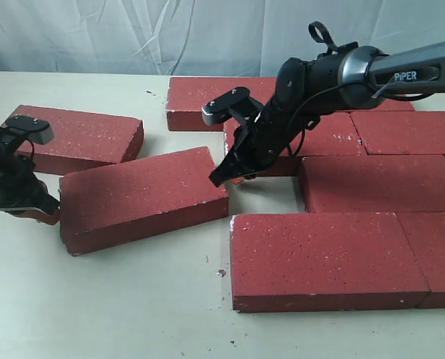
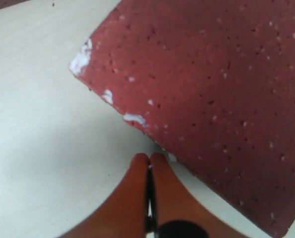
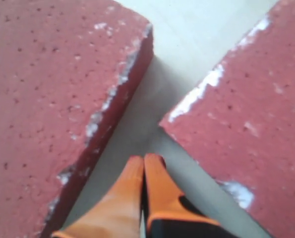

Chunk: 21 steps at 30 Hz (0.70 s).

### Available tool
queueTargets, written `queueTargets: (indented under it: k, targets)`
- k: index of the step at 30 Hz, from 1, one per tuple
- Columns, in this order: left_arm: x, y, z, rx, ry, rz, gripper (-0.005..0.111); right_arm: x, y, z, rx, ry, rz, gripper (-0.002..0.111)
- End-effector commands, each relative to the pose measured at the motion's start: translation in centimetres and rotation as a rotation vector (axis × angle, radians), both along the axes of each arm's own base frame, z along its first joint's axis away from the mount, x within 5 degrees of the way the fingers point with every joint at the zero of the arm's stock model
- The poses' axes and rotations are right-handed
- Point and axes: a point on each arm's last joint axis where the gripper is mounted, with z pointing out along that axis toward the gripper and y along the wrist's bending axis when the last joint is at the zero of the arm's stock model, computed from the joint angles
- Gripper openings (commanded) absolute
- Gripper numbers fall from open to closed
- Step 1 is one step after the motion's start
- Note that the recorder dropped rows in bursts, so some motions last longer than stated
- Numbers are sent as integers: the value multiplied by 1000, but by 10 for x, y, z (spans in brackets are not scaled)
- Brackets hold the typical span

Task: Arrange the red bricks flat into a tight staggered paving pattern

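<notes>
Several dark-red bricks lie flat on the pale table (image 1: pixel 132 314). A loose brick (image 1: pixel 143 198) lies askew at centre left, and another (image 1: pixel 80 138) rests behind it. On the right, bricks (image 1: pixel 319 258) (image 1: pixel 379 183) (image 1: pixel 409 131) sit close in staggered rows. My left gripper (image 1: pixel 46 213) (image 2: pixel 149 157) is shut and empty, its tips at the table beside the askew brick's (image 2: pixel 216 89) chipped edge. My right gripper (image 1: pixel 226 176) (image 3: pixel 144 159) is shut and empty, down in the gap between a brick (image 3: pixel 53 99) and another brick (image 3: pixel 251 114).
One more brick (image 1: pixel 222 101) lies at the back centre, against the laid group. A white cloth backdrop (image 1: pixel 132 34) hangs behind the table. Bare table shows along the front left.
</notes>
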Motion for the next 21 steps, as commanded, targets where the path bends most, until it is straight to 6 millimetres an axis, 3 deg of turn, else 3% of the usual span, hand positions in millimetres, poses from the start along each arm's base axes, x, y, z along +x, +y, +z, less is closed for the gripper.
queueTargets:
  k: [1, 9, 21]
  targets:
    - [5, -1, 1, 7, -44, 14, 0, -10, 18, 2, -3, -15, 76, -1]
    - [9, 0, 1, 12, -79, 39, 0, -28, 39, 12, -4, -25, 152, -1]
    - [13, -2, 0, -7, -109, 48, 0, -29, 32, 23, -94, -81, 240, -1]
